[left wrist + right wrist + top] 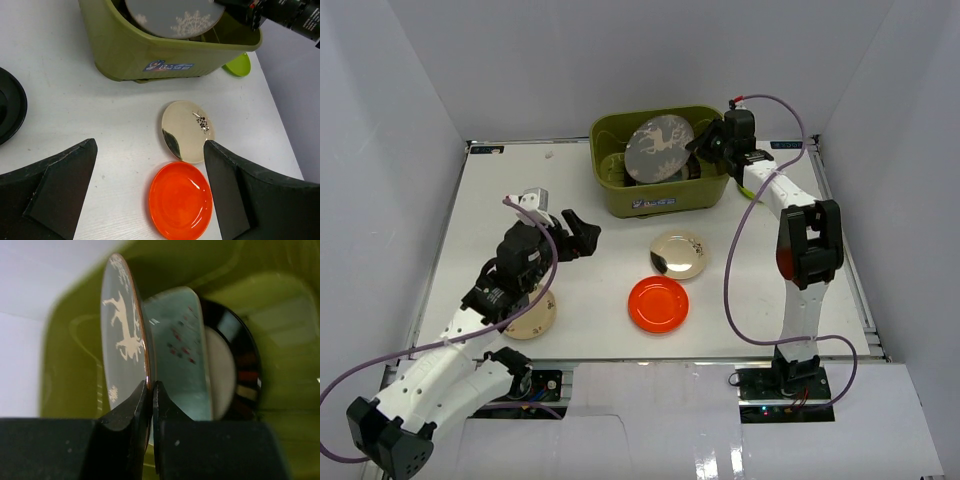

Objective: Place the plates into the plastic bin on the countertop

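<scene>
Deer plate [122, 340]: likely stiff, slick, breakable; thin rim is the only hold.
Right hand [151, 390]: clenched on that rim, plate edge-on.
Plastic bin [620, 205]: directly below right hand.
Left hand [585, 232]: released, empty.

Both arms, left [510, 270] and right [807, 245], are white shells with black joint housings, and the right has a red-orange patch on its middle joint. A purple-grey cable [727, 290] loops beside each. The left gripper [150, 150] has broad matt-black wedge fingers; the right gripper [151, 386] has thin-tipped black ones.
</scene>
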Tool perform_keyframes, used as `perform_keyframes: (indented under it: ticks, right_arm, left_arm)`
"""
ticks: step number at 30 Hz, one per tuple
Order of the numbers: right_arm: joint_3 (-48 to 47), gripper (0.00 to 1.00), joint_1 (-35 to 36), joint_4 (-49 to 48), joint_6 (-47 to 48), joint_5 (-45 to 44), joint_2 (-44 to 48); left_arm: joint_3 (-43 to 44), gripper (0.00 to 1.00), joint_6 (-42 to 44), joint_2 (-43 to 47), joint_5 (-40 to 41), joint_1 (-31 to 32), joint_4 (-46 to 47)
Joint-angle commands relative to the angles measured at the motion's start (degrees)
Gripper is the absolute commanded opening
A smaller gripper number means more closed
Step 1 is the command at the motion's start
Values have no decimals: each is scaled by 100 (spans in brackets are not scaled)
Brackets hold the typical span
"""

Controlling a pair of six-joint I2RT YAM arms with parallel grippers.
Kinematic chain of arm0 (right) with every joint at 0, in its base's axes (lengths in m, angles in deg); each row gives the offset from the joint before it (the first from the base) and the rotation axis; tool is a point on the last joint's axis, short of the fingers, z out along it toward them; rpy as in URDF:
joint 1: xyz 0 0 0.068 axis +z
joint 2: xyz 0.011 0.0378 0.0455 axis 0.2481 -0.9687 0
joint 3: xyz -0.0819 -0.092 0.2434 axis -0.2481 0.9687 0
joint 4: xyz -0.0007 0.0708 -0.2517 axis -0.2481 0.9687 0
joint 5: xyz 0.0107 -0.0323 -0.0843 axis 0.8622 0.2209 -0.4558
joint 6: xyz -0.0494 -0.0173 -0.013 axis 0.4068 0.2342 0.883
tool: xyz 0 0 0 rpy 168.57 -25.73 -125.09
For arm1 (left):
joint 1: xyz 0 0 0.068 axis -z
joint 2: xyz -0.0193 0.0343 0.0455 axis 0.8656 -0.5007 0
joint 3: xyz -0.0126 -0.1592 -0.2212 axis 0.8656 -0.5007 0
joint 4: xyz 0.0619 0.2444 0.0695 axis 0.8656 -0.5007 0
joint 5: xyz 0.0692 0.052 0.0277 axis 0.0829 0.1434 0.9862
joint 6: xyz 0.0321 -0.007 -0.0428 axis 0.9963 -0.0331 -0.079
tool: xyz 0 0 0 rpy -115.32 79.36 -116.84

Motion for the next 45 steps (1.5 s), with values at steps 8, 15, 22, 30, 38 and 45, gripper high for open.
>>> perform_keyframes:
  ticks: [8,15,22,30,38,45]
  right_arm:
    - [-150,29,-2,-262,239,120,-175]
    - [79,83,86,142,862,-715,132]
    - [554,97,236,107,1583,-1586,906]
    - [2204,47,166,-621,1259,-1515,2715]
    - [4042,21,-1125,-982,319,-857,3859]
    - [5308,58,-2672,-1737,-490,-338,3703]
  left_arm:
    - [-161,98,-498,-847,242,23,376]
    - [-56,98,-841,-1507,129,-476,305]
    - [-38,98,-1123,-1754,-822,-1892,157]
    - [-468,90,-1281,-2280,-1814,-4291,278]
    - [-442,83,-1105,-2931,-1780,-4820,454]
    - [-302,73,-1351,-3906,-1973,-4899,894]
